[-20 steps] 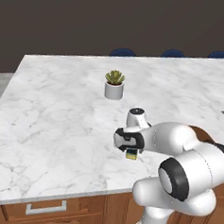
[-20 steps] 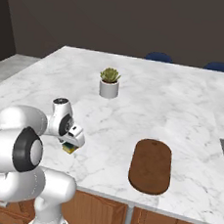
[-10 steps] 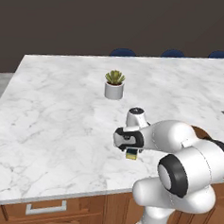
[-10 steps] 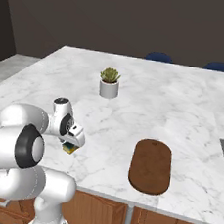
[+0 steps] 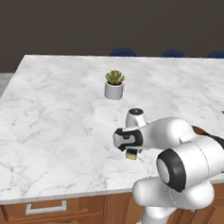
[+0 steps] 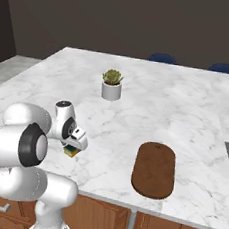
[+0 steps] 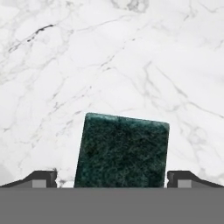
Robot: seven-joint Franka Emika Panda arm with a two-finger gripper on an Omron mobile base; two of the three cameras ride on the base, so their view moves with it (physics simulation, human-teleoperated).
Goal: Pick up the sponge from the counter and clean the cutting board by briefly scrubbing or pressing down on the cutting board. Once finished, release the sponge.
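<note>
The fingers [image 7: 113,178] are spread wide, one tip on each side of the sponge [image 7: 122,151], neither touching it, so nothing is held. The sponge lies green side up on the white marble counter [image 5: 57,115] near its front edge, right under the hand. To its right, well apart, lies the brown cutting board [image 6: 154,169]. A small potted plant [image 6: 111,84] stands farther back.

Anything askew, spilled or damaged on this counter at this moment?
Nothing stands out. The sponge lies flat on the counter, slightly turned between the open fingers. The cutting board lies flat and clean-looking near the counter's front edge, and the potted plant stands upright.
</note>
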